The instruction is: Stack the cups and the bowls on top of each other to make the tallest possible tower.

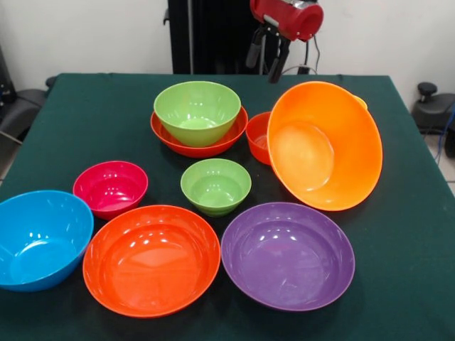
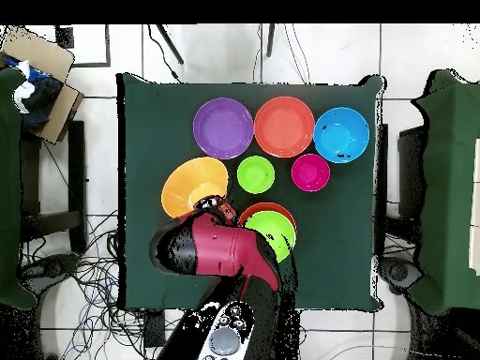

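The gripper [image 1: 269,58] hangs with fingers parted, holding nothing — just above and behind the big orange bowl [image 1: 325,145], which is tipped on its side against a small red-orange bowl [image 1: 259,137], mouth facing away from the robot.

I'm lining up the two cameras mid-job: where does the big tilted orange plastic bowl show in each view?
Front view: the big glossy orange plastic bowl sits right of centre, tipped so its opening faces the camera.
Overhead view: left of centre, at the arm's upper left.
Shared landmark: the large purple plastic bowl lies next to it in both views.
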`<state>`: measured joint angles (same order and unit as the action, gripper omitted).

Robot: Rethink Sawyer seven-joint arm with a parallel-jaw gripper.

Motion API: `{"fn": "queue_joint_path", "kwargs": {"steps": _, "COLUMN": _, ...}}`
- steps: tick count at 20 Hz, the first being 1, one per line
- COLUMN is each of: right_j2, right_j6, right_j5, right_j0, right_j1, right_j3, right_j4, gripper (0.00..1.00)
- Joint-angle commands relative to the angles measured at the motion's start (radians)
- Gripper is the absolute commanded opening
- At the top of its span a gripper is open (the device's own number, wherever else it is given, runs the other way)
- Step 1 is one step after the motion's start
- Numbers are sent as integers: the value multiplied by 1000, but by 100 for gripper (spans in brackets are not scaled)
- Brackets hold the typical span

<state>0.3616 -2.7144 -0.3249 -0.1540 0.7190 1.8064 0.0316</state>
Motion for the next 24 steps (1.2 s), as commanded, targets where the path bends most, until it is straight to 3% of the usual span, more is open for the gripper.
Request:
{"fn": "queue_joint_path", "kwargs": {"steps": 1, "right_j2": -120, "right_j6": -3, "right_j5": -100, "right_j0": 22, "right_j1": -9, "right_j3": 19, "right_j4": -5, "gripper": 100}}
{"fn": "queue_joint_path", "kwargs": {"steps": 13, "right_j2": -110, "right_j6": -84, "right_j5": -118, "right_j0": -28, "right_j1": -32, "right_j3": -9, "right_j4": -77, "gripper": 100}}
{"fn": "queue_joint_path", "kwargs": {"steps": 24, "right_j2": -66, "right_j6": -152, "right_j5": -189, "right_j0": -114, "right_j1": -94, "right_j3": -125, "right_j4": -174, "gripper": 100}}
